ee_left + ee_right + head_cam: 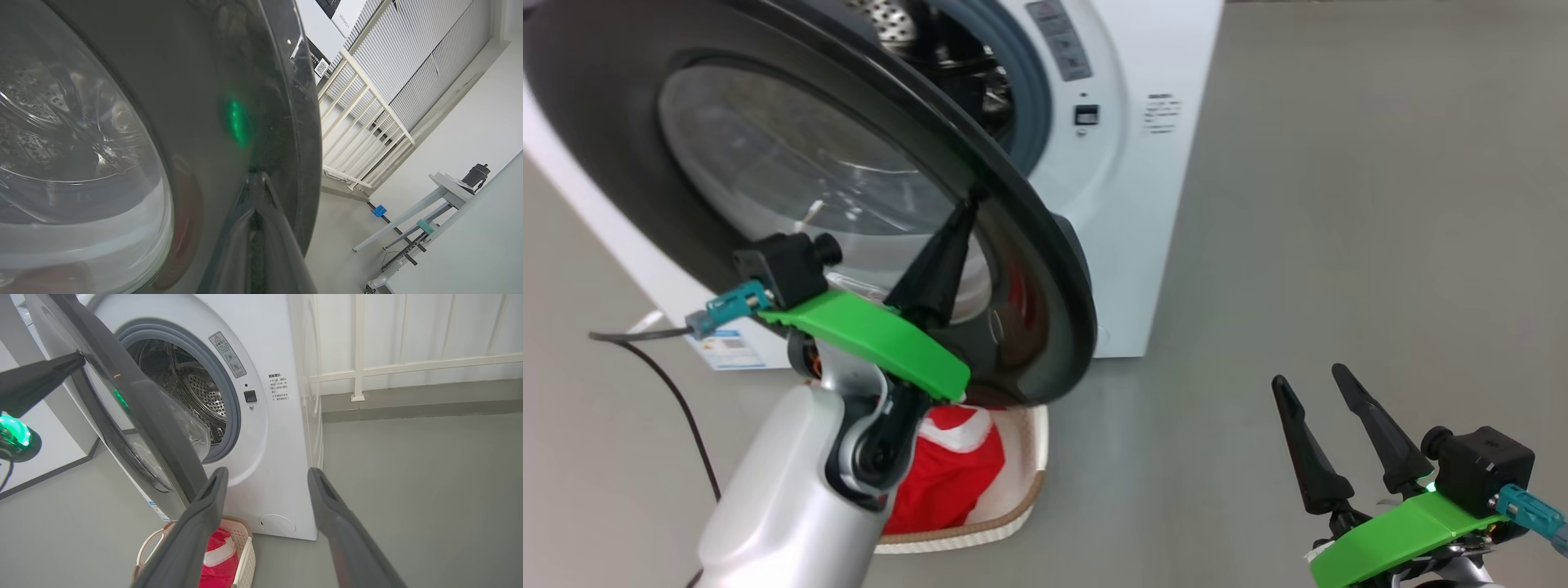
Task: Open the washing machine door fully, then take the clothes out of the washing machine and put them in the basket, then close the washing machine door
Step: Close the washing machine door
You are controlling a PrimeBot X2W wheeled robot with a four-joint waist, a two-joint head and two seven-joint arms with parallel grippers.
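Grey smooth floor (1339,245) is spread all around. Close to the camera, the right gripper (1308,376) is held low over it, with its two dark fingers spread wide and nothing between them. On the other side, the left gripper (968,214) is seen clenched, its fingers pressed together into one point. That point is laid against the black rim of the washing machine door (621,98).

The door is swung partway open (its glass bowl is turned toward the drum). Under its bottom edge the basket (1031,457) is set on the floor, just in front of the washing machine (1143,245). The clothes (947,474) are piled inside it, red with white trim.

Farther back, a white railing (358,347) is fixed along the wall. A pale table (447,185) is stood well apart from the machine.

Half of the basket is covered by the pale forearm (776,498) and the door. Most of the steel drum (196,388) is blocked by the door too, so what is inside cannot be made out. The door's top is cut off at the picture edge.
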